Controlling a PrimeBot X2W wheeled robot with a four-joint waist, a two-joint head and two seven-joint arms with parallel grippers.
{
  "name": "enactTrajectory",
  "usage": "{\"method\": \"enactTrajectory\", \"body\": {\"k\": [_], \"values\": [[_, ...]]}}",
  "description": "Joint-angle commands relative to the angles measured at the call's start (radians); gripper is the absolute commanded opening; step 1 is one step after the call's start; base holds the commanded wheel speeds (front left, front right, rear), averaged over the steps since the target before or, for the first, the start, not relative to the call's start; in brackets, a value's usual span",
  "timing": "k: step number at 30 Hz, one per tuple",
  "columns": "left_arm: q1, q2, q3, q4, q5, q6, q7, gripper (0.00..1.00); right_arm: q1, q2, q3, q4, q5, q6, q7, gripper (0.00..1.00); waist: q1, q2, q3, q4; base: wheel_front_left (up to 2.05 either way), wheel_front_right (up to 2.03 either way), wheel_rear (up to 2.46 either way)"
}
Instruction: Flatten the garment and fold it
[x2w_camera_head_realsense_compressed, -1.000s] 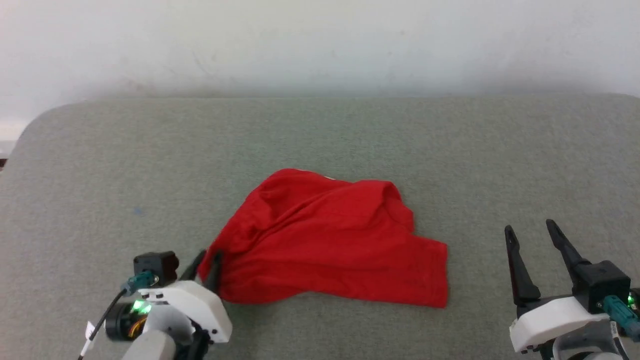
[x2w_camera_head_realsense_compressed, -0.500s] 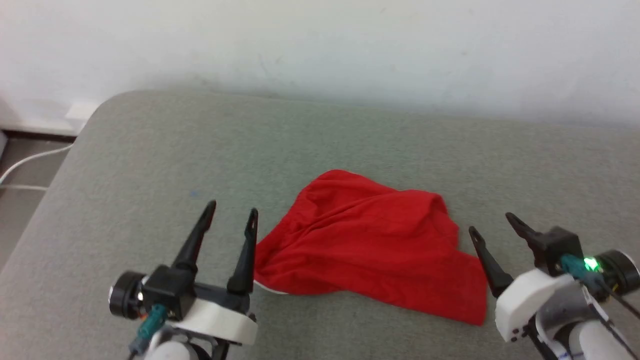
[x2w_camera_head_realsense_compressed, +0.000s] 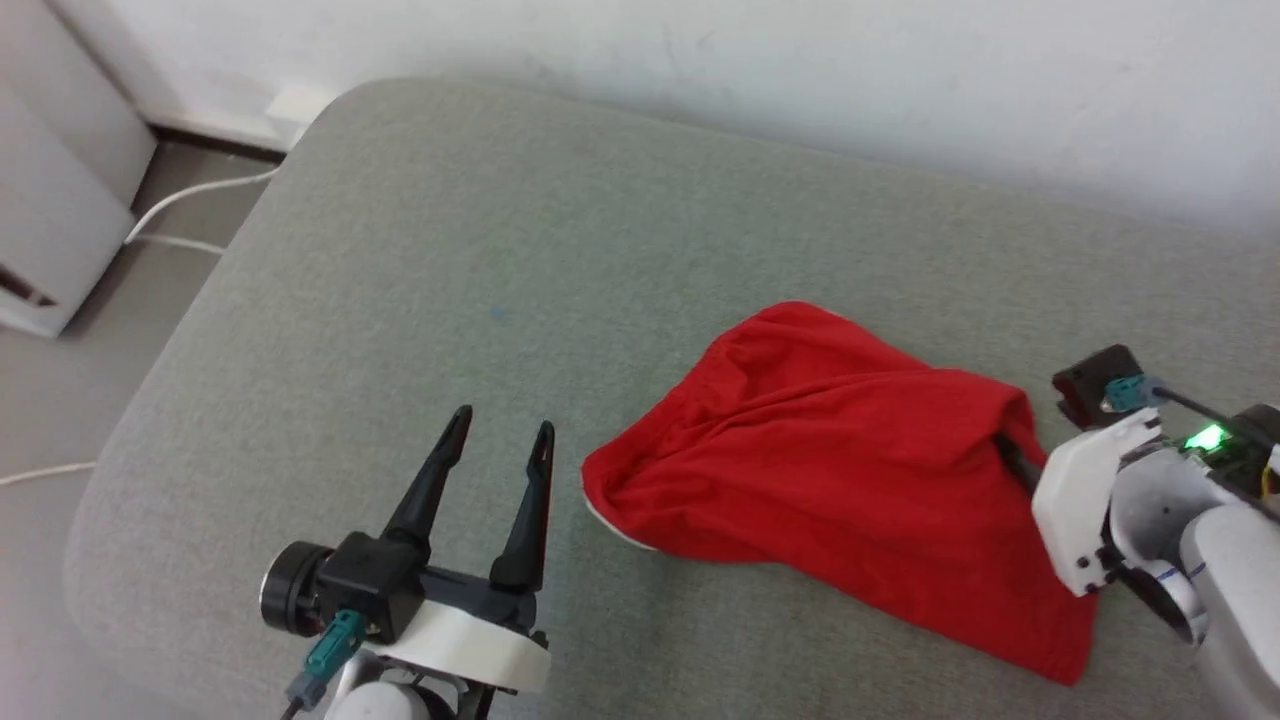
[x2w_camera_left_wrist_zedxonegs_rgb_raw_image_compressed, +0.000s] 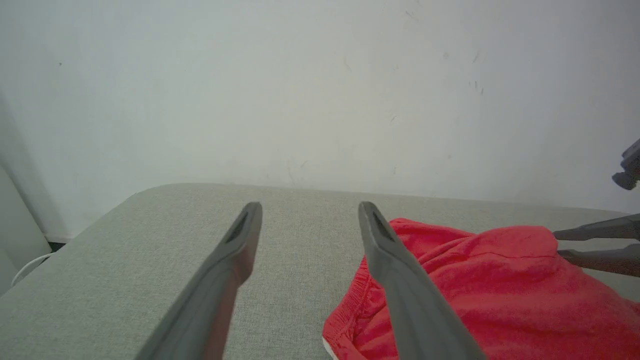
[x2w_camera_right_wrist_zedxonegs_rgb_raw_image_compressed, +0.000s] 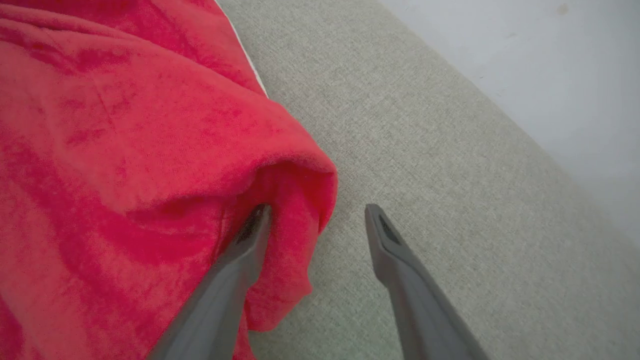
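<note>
The garment (x2w_camera_head_realsense_compressed: 850, 480) lies crumpled on the grey cushion (x2w_camera_head_realsense_compressed: 420, 230), plain red side up, with a sliver of white trim at its left edge. My left gripper (x2w_camera_head_realsense_compressed: 503, 420) stands open just left of the garment, not touching it; the left wrist view shows the elastic waistband (x2w_camera_left_wrist_zedxonegs_rgb_raw_image_compressed: 350, 310) beside its right finger. My right gripper (x2w_camera_head_realsense_compressed: 1010, 455) is at the garment's right edge, its fingers mostly hidden by the fabric. In the right wrist view this gripper (x2w_camera_right_wrist_zedxonegs_rgb_raw_image_compressed: 315, 210) is open: one finger is tucked under a raised fold (x2w_camera_right_wrist_zedxonegs_rgb_raw_image_compressed: 295, 175), the other rests over bare cushion. The print is hidden.
A white wall (x2w_camera_head_realsense_compressed: 800, 70) runs behind the cushion. The cushion's rounded left edge drops to a floor with white cables (x2w_camera_head_realsense_compressed: 190, 190) and a white unit (x2w_camera_head_realsense_compressed: 50, 230). Bare cushion stretches left of and behind the garment.
The head camera has swung left. My left gripper let go of the garment's left corner and opened. My right gripper moved in and slid a finger under the garment's right fold.
</note>
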Motion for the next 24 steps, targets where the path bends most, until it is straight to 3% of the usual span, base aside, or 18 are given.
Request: {"method": "enactTrajectory", "body": {"k": [1,7,8,9,10,11,17,21,24], "values": [[-0.023,-0.011,0.003,0.009,0.011,-0.012,-0.005,1.0,-0.028,-0.019,0.017,0.049,0.01,-0.002,-0.001,1.0,-0.0001,0.0,0.061,0.065,0.0,0.0,0.0],[-0.035,-0.028,0.009,0.027,0.012,-0.026,-0.005,1.0,-0.069,-0.028,0.093,0.167,0.044,-0.002,-0.044,1.0,-0.0001,0.0,0.073,0.083,0.0,0.0,0.0],[-0.035,-0.029,0.008,0.031,0.013,-0.028,-0.005,1.0,-0.071,-0.026,0.104,0.18,0.051,-0.002,-0.054,0.63,-0.0001,0.0,0.072,0.082,0.0,0.0,0.0],[-0.035,-0.029,0.008,0.031,0.013,-0.028,-0.005,1.0,-0.071,-0.026,0.104,0.18,0.051,-0.002,-0.054,0.63,-0.0001,0.0,0.072,0.082,0.0,0.0,0.0],[-0.034,-0.031,0.007,0.036,0.014,-0.029,-0.005,1.0,-0.073,-0.024,0.114,0.19,0.057,-0.002,-0.067,0.16,-0.0001,0.0,0.069,0.078,0.0,0.0,0.0],[-0.033,-0.032,0.006,0.04,0.015,-0.031,-0.005,1.0,-0.076,-0.025,0.121,0.196,0.059,-0.002,-0.089,0.0,-0.0001,0.0,0.065,0.073,0.0,0.0,0.0],[-0.022,-0.034,0.017,0.053,0.021,-0.038,-0.005,1.0,-0.084,-0.004,0.028,0.185,-0.01,-0.002,-0.285,0.0,-0.0001,0.0,0.018,0.024,0.0,0.0,0.0],[-0.014,-0.035,0.023,0.057,0.028,-0.043,-0.005,1.0,-0.053,0.024,-0.087,0.089,-0.086,-0.002,-0.388,0.0,-0.0001,0.0,-0.019,-0.009,0.0,0.0,0.0],[-0.008,-0.036,0.021,0.056,0.031,-0.045,-0.005,1.0,-0.026,0.034,-0.169,-0.005,-0.145,-0.002,-0.406,0.0,-0.0001,0.0,-0.035,-0.02,0.0,0.0,0.0]]}}
